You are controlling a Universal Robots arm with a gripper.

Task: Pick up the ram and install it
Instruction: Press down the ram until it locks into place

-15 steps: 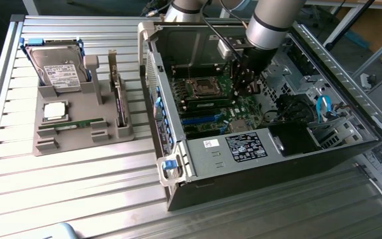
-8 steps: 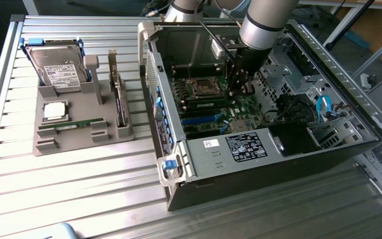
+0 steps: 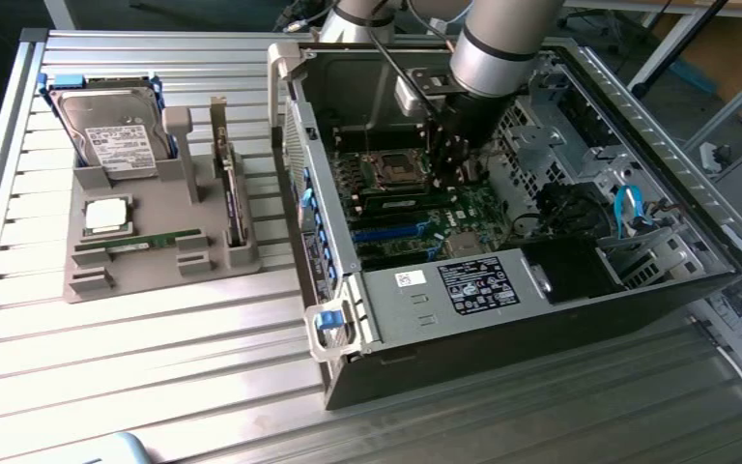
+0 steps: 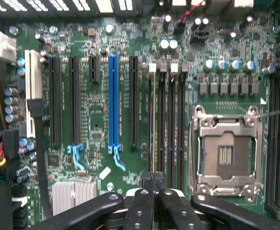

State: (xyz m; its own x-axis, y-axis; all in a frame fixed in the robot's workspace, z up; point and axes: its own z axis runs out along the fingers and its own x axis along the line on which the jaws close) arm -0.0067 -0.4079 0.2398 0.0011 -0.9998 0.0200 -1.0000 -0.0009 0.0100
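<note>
The gripper [image 4: 152, 184] is inside the open computer case [image 3: 345, 319], low over the motherboard [image 4: 97, 115]. Its fingers are fully closed, with the tips pressed together over the memory slots [image 4: 166, 120] beside the empty processor socket [image 4: 225, 155].

A thin green edge lies in the slot directly beyond the fingertips. This may be the ram [image 4: 153, 120], seated edge-on. The wrist view does not settle whether it is a module, nor whether the fingertips touch it. A similar green stick [image 3: 139, 244] stands on its long edge in the grey fixture tray [image 3: 152, 271] outside the case, towards the exterior view's left. It rests near a hard drive [image 3: 111, 145] and a silver processor chip [image 3: 104, 215].

Handling judgement: a memory module is light, stiff and thin. It will likely snap or shed parts if bent. Grip it across the two flat faces near the middle of the long upper edge. Keep clear of the contact edge.

In the exterior view the memory slots beside the socket are largely in view. The slot latches are too dim to read
</note>
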